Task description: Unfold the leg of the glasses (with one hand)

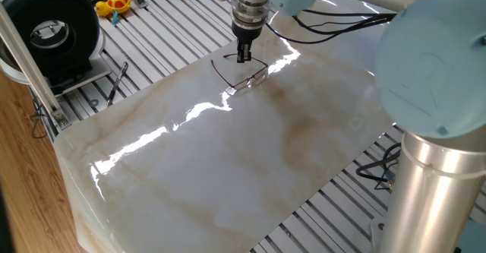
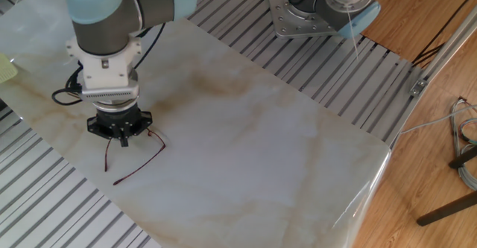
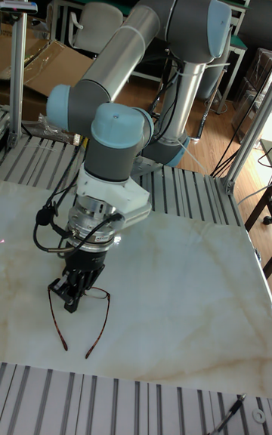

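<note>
The glasses [image 1: 244, 77] lie on the marble slab [image 1: 228, 154] near its far edge, thin dark rims with both slender arms spread out on the surface. My gripper [image 1: 243, 55] points straight down just over their frame, fingers together with nothing visibly between them. In the other fixed view the gripper [image 2: 124, 140] covers the lenses, and the glasses [image 2: 139, 167] show only their two arms trailing toward the slab's near edge. The tall fixed view has the gripper [image 3: 72, 302] between the two arms of the glasses [image 3: 97, 329].
A black round blower [image 1: 49, 25] stands at the left on the slatted metal table. A dark pen-like tool [image 1: 117, 82] lies on the slats beside the slab, a yellow toy [image 1: 114, 4] farther back. The arm's base plate [image 2: 302, 17] sits beyond the slab.
</note>
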Robot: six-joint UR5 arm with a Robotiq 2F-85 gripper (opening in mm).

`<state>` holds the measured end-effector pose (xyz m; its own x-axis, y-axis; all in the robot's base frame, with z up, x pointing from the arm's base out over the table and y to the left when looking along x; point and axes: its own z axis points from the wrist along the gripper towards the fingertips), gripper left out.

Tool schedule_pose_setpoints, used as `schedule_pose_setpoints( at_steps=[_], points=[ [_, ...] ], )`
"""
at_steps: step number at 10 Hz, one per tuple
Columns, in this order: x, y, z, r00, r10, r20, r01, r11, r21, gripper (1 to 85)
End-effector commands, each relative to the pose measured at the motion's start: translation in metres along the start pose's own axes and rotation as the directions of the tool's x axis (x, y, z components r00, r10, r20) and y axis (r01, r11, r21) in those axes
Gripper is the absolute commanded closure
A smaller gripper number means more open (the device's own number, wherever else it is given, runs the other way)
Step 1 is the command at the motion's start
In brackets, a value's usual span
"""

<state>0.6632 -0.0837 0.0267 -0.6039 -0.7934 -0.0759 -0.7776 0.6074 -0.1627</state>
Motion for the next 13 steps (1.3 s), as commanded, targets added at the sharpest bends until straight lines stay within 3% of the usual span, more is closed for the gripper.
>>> schedule_pose_setpoints(
  at_steps=[1,5,8,13],
  points=[
    [0.010,-0.011,0.001,1.000,0.009,0.005,-0.009,1.000,-0.011,84.3],
    [0.012,-0.013,0.001,1.000,0.018,-0.003,-0.018,1.000,-0.004,84.3],
    [0.010,-0.017,0.014,1.000,0.016,0.002,-0.016,1.000,0.002,84.3],
    [-0.004,-0.002,0.002,0.999,0.050,0.003,-0.050,0.999,-0.001,84.3]
  ],
)
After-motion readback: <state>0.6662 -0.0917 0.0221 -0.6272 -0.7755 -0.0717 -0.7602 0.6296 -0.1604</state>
